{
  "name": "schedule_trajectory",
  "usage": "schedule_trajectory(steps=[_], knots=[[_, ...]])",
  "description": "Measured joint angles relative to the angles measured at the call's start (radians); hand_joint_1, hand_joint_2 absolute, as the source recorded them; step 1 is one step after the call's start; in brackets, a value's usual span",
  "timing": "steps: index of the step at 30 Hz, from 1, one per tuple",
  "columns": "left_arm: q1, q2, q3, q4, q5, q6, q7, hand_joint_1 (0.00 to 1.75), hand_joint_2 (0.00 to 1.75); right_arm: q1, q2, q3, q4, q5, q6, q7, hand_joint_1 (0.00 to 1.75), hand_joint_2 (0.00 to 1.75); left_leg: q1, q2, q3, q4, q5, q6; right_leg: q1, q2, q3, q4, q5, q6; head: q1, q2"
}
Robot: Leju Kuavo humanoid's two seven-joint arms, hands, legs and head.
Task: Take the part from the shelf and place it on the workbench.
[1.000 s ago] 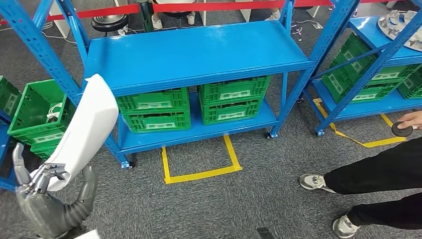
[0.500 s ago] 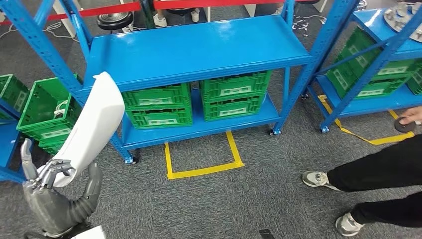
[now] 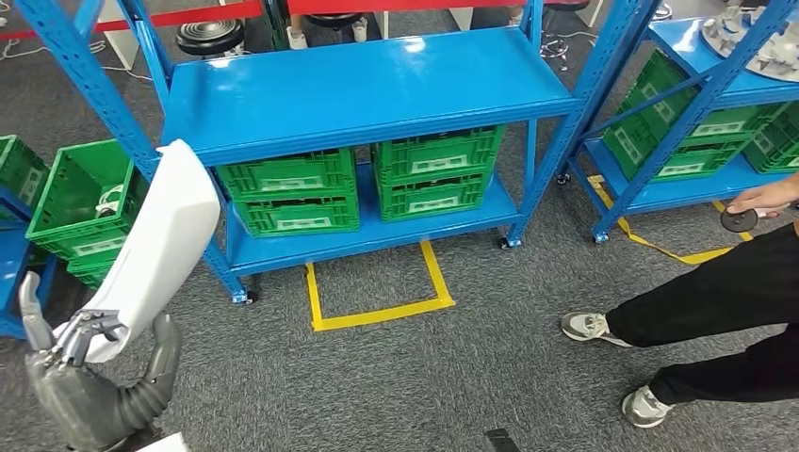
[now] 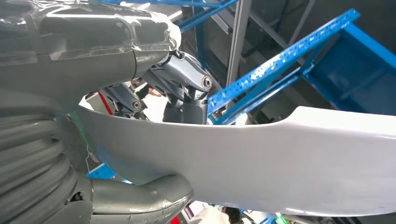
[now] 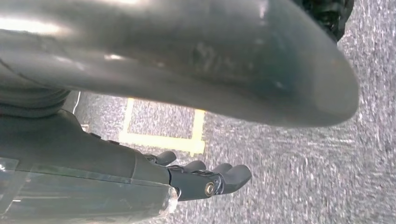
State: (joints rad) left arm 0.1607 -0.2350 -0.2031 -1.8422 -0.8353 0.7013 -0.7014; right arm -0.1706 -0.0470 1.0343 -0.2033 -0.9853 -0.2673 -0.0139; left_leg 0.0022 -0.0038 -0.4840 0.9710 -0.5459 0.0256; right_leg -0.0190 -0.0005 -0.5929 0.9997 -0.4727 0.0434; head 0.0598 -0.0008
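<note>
1. The long white part [image 3: 160, 247] is held at its lower end by the left hand [image 3: 80, 377], the fingers [image 4: 187, 81] wrapped over one face and the thumb under the other.
2. Its long axis is seen to run up and away from the hand, tilted slightly rightward, the rounded upper end pointing toward the blue shelf [image 3: 377, 89].
3. The right hand [image 5: 187, 179] is seen above the grey floor [image 5: 280, 186], nothing held, fingers loosely curled.
4. A person's legs [image 3: 697, 311] are noted at the right.
</note>
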Motion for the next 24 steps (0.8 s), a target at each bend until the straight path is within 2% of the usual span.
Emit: schedule_trajectory(steps=[1,3,4,5,6,7,9,10,11,14,15,16,17,19,20,21,22,24], knots=[[-0.001,-0.001,0.000,0.000,-0.001,0.000,0.000,1.75,1.75,0.001,0.000,0.000,0.000,0.000,0.001,0.000,0.00,0.00,0.002,0.001,-0.007,-0.004,0.009,0.007,-0.001,0.001,-0.013,0.033,-0.032,0.004,0.003,0.000],[0.000,-0.004,0.000,0.000,-0.004,0.000,0.000,1.75,1.75,0.002,0.000,0.000,0.000,-0.001,0.002,0.000,0.00,0.00,0.002,0.001,-0.024,-0.004,0.022,0.015,0.000,0.001,-0.052,0.157,-0.119,0.010,0.012,0.000],[0.000,-0.004,0.000,0.001,-0.004,0.000,0.000,1.75,1.75,0.003,0.000,0.000,0.000,-0.002,0.003,0.000,0.00,0.00,0.001,0.001,-0.032,-0.003,0.028,0.016,0.000,0.001,-0.067,0.219,-0.149,0.012,0.016,0.000],[0.001,-0.005,0.000,0.001,-0.005,0.000,0.000,1.75,1.75,0.003,0.000,0.000,0.000,-0.002,0.003,0.000,0.00,0.00,0.000,0.000,-0.039,-0.003,0.033,0.015,0.000,0.001,-0.070,0.255,-0.161,0.013,0.018,0.000],[0.002,-0.006,0.000,0.001,-0.005,0.000,0.000,1.75,1.75,0.004,0.000,0.000,0.000,-0.003,0.003,0.000,0.00,0.00,-0.001,0.000,-0.045,-0.002,0.038,0.014,0.000,0.001,-0.056,0.254,-0.152,0.013,0.020,0.000],[0.002,-0.006,0.000,0.001,-0.005,0.000,0.000,1.75,1.75,0.004,-0.001,0.000,0.000,-0.004,0.003,0.000,0.00,0.00,-0.001,-0.001,-0.049,-0.001,0.041,0.012,0.000,0.000,-0.025,0.213,-0.127,0.011,0.023,0.000],[0.002,-0.007,0.000,0.001,-0.005,0.000,0.000,1.75,1.75,0.004,-0.002,0.000,0.000,-0.005,0.002,0.000,0.00,0.00,-0.003,-0.001,-0.056,0.003,0.045,0.007,0.001,0.001,0.063,0.069,-0.070,0.006,0.030,0.000],[0.002,-0.008,0.000,0.001,-0.005,0.000,0.000,1.75,1.75,0.003,-0.002,0.000,0.000,-0.005,0.002,0.000,0.00,0.00,-0.005,-0.001,-0.059,0.006,0.047,0.002,0.002,0.002,0.096,0.010,-0.054,0.003,0.032,0.000],[0.002,-0.008,0.000,0.001,-0.005,0.000,0.000,1.75,1.75,0.002,-0.002,0.000,0.000,-0.005,0.001,0.000,0.00,0.00,-0.006,0.000,-0.062,0.009,0.049,-0.003,0.003,0.003,0.115,-0.026,-0.048,-0.001,0.032,0.000],[0.002,-0.009,0.000,0.001,-0.003,0.000,0.000,1.75,1.75,0.002,-0.001,0.000,0.000,-0.002,-0.001,-0.002,0.00,0.00,-0.006,0.001,-0.072,0.015,0.054,-0.021,0.004,0.003,0.113,-0.047,-0.046,-0.019,0.028,0.000],[0.002,-0.008,0.000,0.001,-0.003,0.000,0.000,1.75,1.75,0.001,0.000,0.000,0.000,0.000,-0.001,-0.004,0.00,0.00,-0.005,0.001,-0.081,0.028,0.039,-0.027,0.003,0.001,0.108,-0.050,-0.041,-0.029,0.025,0.000],[0.001,-0.008,0.000,0.001,-0.002,0.000,0.000,1.75,1.75,-0.001,0.000,0.000,0.000,0.002,-0.001,-0.007,0.00,0.00,-0.004,0.001,-0.094,0.058,0.010,-0.032,0.001,-0.001,0.102,-0.053,-0.034,-0.039,0.019,0.000],[0.001,-0.007,0.000,0.001,-0.001,0.000,0.000,1.75,1.75,-0.002,0.000,0.000,0.000,0.004,-0.001,-0.010,0.00,0.00,-0.002,0.001,-0.115,0.109,-0.031,-0.036,0.001,-0.003,0.094,-0.054,-0.028,-0.046,0.012,0.000],[0.001,-0.006,0.000,0.001,0.001,0.000,0.000,1.75,1.75,-0.002,0.000,0.000,0.000,0.009,0.000,-0.016,0.00,0.00,0.003,0.002,-0.159,0.237,-0.104,-0.044,0.003,-0.004,0.077,-0.053,-0.018,-0.050,0.001,0.000],[0.002,-0.006,0.001,0.002,0.002,0.000,0.000,1.75,1.75,-0.002,0.000,0.000,0.000,0.011,0.000,-0.019,0.00,0.00,0.004,0.002,-0.170,0.281,-0.118,-0.046,0.004,-0.005,0.069,-0.052,-0.014,-0.050,-0.001,0.000],[0.002,-0.005,0.001,0.002,0.003,0.000,0.000,1.75,1.75,-0.002,0.000,0.001,0.000,0.013,0.000,-0.021,0.00,0.00,0.005,0.003,-0.164,0.291,-0.110,-0.046,0.004,-0.005,0.063,-0.050,-0.009,-0.049,-0.002,0.000],[0.002,-0.004,0.000,0.003,0.003,0.000,0.000,1.75,1.75,-0.002,0.000,0.001,0.000,0.015,0.001,-0.024,0.00,0.00,0.006,0.003,-0.139,0.263,-0.086,-0.045,0.004,-0.005,0.058,-0.047,-0.006,-0.047,-0.003,0.000],[0.002,-0.003,0.000,0.004,0.001,0.000,0.000,1.75,1.75,-0.002,0.000,0.001,0.000,0.017,0.002,-0.027,0.00,0.00,0.005,0.003,-0.052,0.131,-0.028,-0.038,0.005,-0.004,0.052,-0.042,-0.002,-0.042,-0.005,0.000]])
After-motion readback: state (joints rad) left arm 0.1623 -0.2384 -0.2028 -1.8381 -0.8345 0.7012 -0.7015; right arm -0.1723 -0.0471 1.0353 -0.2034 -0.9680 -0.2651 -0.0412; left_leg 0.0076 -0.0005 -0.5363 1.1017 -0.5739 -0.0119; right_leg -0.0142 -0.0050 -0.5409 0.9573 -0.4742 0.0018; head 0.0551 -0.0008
